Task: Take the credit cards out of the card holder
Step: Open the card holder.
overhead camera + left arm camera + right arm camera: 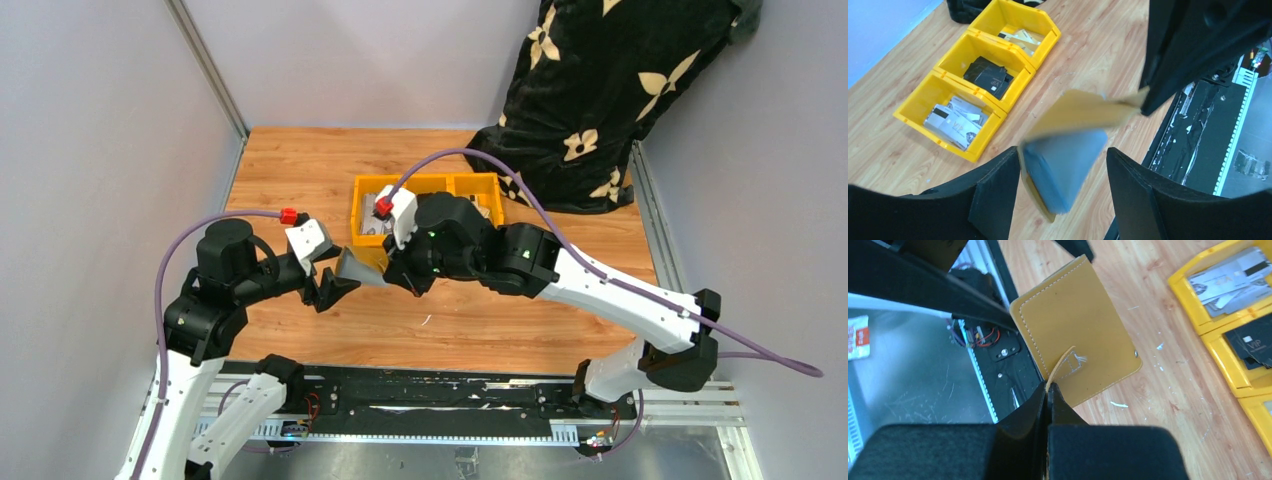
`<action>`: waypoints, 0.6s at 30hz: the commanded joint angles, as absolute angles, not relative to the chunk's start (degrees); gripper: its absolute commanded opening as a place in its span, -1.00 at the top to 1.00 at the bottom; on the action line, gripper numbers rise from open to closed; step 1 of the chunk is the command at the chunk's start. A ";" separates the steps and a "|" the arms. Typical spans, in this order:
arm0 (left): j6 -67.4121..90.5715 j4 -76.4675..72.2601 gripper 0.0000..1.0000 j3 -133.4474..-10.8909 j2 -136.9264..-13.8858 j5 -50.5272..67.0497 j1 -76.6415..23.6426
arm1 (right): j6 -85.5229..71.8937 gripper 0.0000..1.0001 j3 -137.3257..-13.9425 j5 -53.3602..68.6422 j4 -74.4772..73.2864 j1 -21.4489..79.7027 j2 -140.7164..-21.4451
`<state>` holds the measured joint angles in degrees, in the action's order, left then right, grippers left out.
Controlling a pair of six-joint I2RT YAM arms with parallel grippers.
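Right gripper point(1047, 390) clamps the card holder point(1078, 325) by its tab point(1068, 362), hanging it open above the table point(1158, 390) so our left gripper point(1063, 152), spread wide, can reach the grey pocket point(1068, 167) for cards.

This looks like a robotics lab test cell, with grey panel walls point(90, 150), aluminium framing point(207, 68) and a black mounting rail point(430, 402).

In the left wrist view the card holder point(1080, 112) is blurred, and whether cards sit in its grey pocket point(1063, 167) cannot be told. From above, the right arm point(520, 255) hides much of the yellow bins point(440, 180). The holder's snap tab point(1066, 362) vanishes into the right gripper point(1048, 392).
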<state>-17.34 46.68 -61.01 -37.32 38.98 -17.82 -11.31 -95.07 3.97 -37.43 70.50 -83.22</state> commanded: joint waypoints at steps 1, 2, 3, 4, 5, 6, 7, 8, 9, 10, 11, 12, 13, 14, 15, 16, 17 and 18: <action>-19.23 46.98 -0.33 -60.16 -36.54 40.60 -18.06 | -7.06 1.00 -99.38 3.05 -41.14 73.45 -85.76; -19.70 46.94 -0.31 -60.19 -36.18 40.54 -18.10 | -6.77 1.00 -100.09 3.15 -41.72 73.69 -86.28; -20.57 46.93 -0.30 -60.20 -35.67 40.41 -18.10 | -6.50 1.00 -100.94 3.24 -42.32 73.89 -86.77; -21.59 47.10 -0.29 -60.20 -35.08 40.11 -18.11 | -6.22 1.00 -101.51 3.25 -42.96 74.04 -87.13; -23.31 47.50 -0.29 -60.21 -34.29 39.69 -18.11 | -5.97 1.00 -101.92 3.25 -43.61 74.14 -87.30; -25.30 48.25 -0.29 -60.22 -33.17 39.16 -18.11 | -5.68 1.00 -102.36 3.25 -44.28 74.20 -87.44; -27.09 48.93 -0.29 -60.17 -32.35 38.57 -18.11 | -5.52 1.00 -102.60 3.25 -44.45 74.27 -87.41; -29.08 49.86 -0.31 -60.22 -31.49 38.52 -18.11 | -5.39 1.00 -102.75 3.44 -44.47 74.39 -87.31; -30.83 51.15 -0.34 -60.21 -30.82 39.06 -18.11 | -5.24 1.00 -102.93 3.80 -44.49 74.39 -87.19; -32.73 52.57 -0.38 -60.21 -30.24 40.34 -18.11 | -5.08 1.00 -103.12 4.30 -44.48 74.41 -87.22; -34.42 53.89 -0.40 -60.06 -29.78 41.97 -18.11 | -4.87 1.00 -103.45 4.80 -44.52 74.37 -87.27; -36.10 55.16 -0.42 -59.91 -29.33 44.16 -18.11 | -4.70 1.00 -103.78 5.49 -44.48 74.51 -87.36; -37.37 55.80 -0.43 -59.67 -28.76 46.31 -18.11 | -4.48 1.00 -104.06 6.27 -44.51 74.53 -87.44; -38.12 55.96 -0.43 -59.23 -28.20 48.16 -18.11 | -4.24 1.00 -104.38 6.97 -44.48 74.53 -87.65; -39.17 55.94 -0.43 -58.73 -27.59 49.91 -18.11 | -4.07 1.00 -104.64 7.76 -44.47 74.61 -87.70; -40.37 55.91 -0.42 -58.50 -27.02 51.23 -18.11 | -4.00 1.00 -104.86 8.65 -44.48 74.60 -87.80; -41.29 55.90 -0.41 -58.27 -26.65 52.14 -18.11 | -3.82 1.00 -105.01 9.65 -44.54 74.68 -87.91; -41.99 55.91 -0.40 -58.27 -26.41 52.62 -18.06 | -3.66 1.00 -105.03 10.84 -44.57 74.70 -87.89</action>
<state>-35.62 53.60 -59.37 -27.68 46.33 -17.82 -5.78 -102.32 6.42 -44.88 73.71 -88.16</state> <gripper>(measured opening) 0.709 0.009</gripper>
